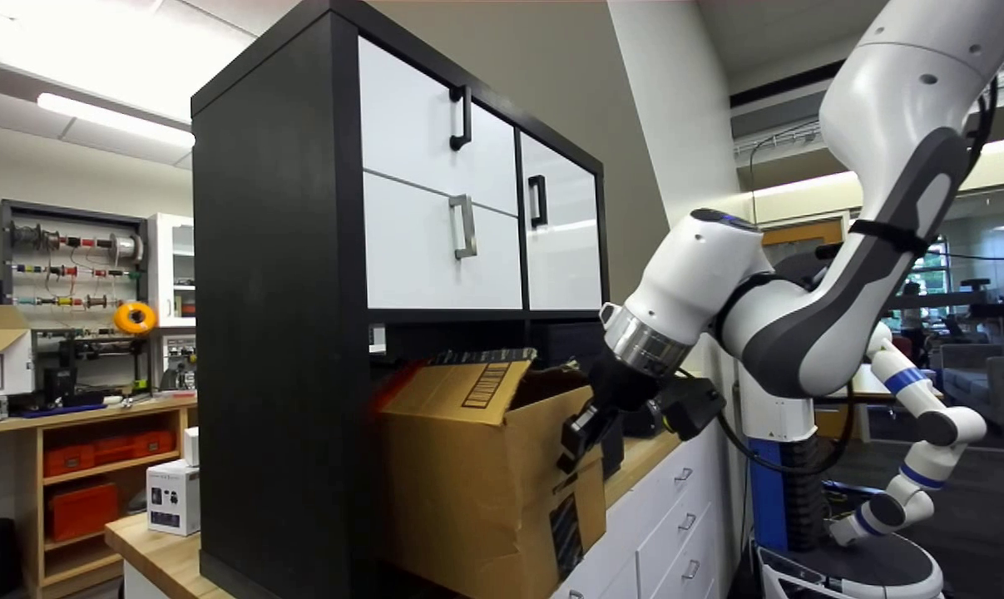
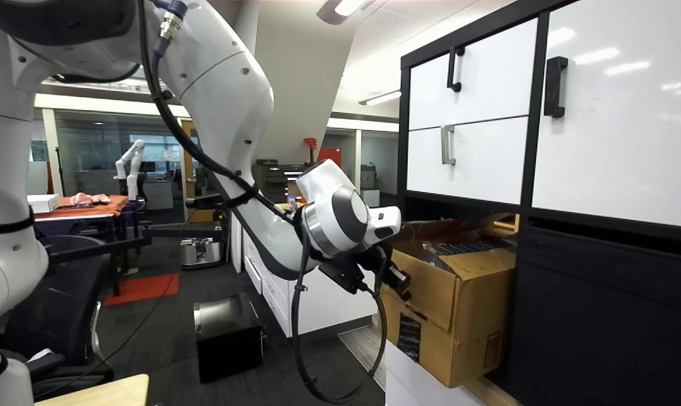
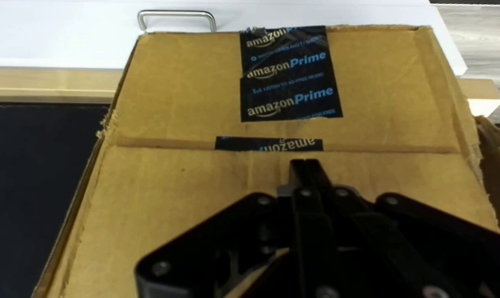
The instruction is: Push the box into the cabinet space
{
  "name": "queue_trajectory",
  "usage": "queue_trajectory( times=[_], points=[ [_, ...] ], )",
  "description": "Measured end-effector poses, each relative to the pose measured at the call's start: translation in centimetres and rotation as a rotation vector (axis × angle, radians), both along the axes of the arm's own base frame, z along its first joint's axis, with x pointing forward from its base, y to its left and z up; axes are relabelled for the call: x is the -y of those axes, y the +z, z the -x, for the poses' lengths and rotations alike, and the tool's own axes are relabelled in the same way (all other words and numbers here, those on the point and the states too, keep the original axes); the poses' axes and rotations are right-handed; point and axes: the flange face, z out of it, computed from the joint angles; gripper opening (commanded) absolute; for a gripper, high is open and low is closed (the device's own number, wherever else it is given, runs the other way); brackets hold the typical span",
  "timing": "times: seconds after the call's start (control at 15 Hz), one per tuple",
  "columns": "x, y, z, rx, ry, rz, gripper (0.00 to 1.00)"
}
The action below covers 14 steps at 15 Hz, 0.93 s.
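Observation:
A brown cardboard box (image 1: 460, 491) stands partly inside the open lower space of the black cabinet (image 1: 273, 291), with its near part sticking out past the cabinet front. Its top flaps are open. It also shows in an exterior view (image 2: 481, 321), beside the cabinet's dark lower panel. In the wrist view the box (image 3: 171, 91) fills the middle, with black tape on its outward face. My gripper (image 1: 570, 457) is shut and empty, its fingertips together (image 3: 305, 162). The tips are against or very close to the box's outward face (image 2: 405, 290); exact contact is unclear.
The cabinet stands on a wooden counter (image 1: 148, 553) above white drawers (image 1: 676, 516). White cabinet doors with handles (image 1: 464, 229) are above the space. A dark panel (image 2: 600, 316) is beside the box. A black container (image 2: 227, 338) stands on the floor.

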Motion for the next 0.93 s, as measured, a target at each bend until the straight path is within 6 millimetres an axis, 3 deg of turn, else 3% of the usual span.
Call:
queue_trajectory(
  times=[0.47, 0.8, 0.87, 0.93],
  points=[
    [-4.0, -0.6, -5.1, 0.055, 0.052, 0.013, 0.02],
    [-5.4, -1.0, -7.8, 0.089, 0.065, 0.039, 0.01],
    [-5.5, -1.1, -8.3, 0.095, 0.066, 0.046, 0.04],
    [-5.5, -1.2, -8.7, 0.100, 0.066, 0.053, 0.26]
  ],
)
